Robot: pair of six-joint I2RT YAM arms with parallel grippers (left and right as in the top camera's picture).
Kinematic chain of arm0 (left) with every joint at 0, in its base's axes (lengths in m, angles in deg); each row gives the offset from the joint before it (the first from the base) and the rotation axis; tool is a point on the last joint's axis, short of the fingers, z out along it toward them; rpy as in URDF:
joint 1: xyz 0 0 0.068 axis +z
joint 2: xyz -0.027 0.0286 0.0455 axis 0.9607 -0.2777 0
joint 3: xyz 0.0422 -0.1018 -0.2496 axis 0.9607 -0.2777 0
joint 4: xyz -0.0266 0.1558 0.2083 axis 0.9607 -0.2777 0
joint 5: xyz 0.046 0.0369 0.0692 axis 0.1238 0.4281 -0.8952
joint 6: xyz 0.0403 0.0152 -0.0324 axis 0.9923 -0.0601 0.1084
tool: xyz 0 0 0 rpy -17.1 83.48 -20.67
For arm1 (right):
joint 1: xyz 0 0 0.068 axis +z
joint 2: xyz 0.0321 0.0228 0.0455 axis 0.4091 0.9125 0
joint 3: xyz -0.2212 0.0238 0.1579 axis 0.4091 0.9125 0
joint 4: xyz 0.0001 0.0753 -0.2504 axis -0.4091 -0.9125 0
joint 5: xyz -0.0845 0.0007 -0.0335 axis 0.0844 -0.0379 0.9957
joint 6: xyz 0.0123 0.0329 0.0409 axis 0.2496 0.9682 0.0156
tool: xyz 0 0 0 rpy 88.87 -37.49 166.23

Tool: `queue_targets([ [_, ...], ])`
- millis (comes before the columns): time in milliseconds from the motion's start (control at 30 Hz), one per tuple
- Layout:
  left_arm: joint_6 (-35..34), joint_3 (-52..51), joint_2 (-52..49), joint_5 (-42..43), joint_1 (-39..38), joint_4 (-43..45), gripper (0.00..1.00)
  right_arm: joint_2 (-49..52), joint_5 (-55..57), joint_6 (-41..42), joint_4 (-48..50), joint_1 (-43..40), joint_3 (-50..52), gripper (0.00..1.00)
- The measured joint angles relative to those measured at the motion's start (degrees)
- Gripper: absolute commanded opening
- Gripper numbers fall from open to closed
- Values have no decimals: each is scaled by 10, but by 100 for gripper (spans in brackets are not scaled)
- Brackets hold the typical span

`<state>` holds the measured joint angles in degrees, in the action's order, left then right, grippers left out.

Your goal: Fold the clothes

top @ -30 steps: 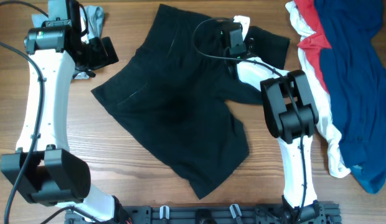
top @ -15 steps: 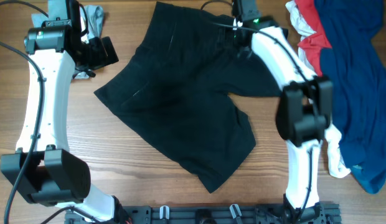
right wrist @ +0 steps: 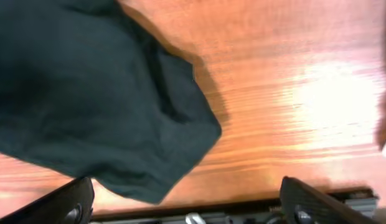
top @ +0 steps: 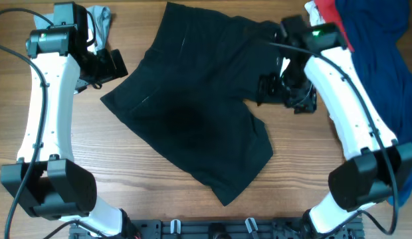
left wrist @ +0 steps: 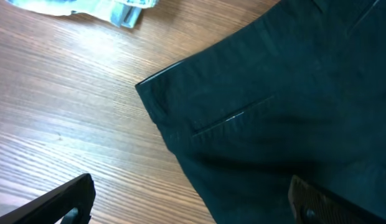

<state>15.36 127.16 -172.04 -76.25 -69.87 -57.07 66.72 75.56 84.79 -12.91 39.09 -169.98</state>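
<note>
The clothes are a pair of black shorts lying spread across the middle of the table. My left gripper hovers open just off their left edge. In the left wrist view a corner of the shorts with a thin pocket seam lies ahead, and the gripper holds nothing. My right gripper hangs open above the right edge of the shorts. In the right wrist view a rounded fold of the shorts fills the upper left, and the gripper is empty above bare wood.
A heap of navy, red and white garments covers the right side of the table. Light-blue denim lies at the back left, behind my left arm. A black rail runs along the front edge.
My right arm has swung from the shorts' back edge to the right and toward the front. The right part of the shorts has shifted slightly. The left arm has moved slightly toward the front.
</note>
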Motion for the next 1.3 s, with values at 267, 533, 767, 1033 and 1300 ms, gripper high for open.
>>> queue_targets([
  [267, 0, 0, 0, 7, 0, -3, 100, -13, -65, -15, 336, -10, 274, 50],
  [533, 0, 0, 0, 7, 0, -3, 100, -22, -110, -12, 498, -31, 412, 4],
  [767, 0, 0, 0, 7, 0, -10, 100, -91, -82, -9, 347, -79, 364, 5],
  [1033, 0, 0, 0, 6, 0, -23, 100, -165, -86, -53, 303, -20, 261, 59],
  [1300, 18, -3, 0, 8, 0, 6, 100, -161, -83, -24, 258, 18, 262, 70],
])
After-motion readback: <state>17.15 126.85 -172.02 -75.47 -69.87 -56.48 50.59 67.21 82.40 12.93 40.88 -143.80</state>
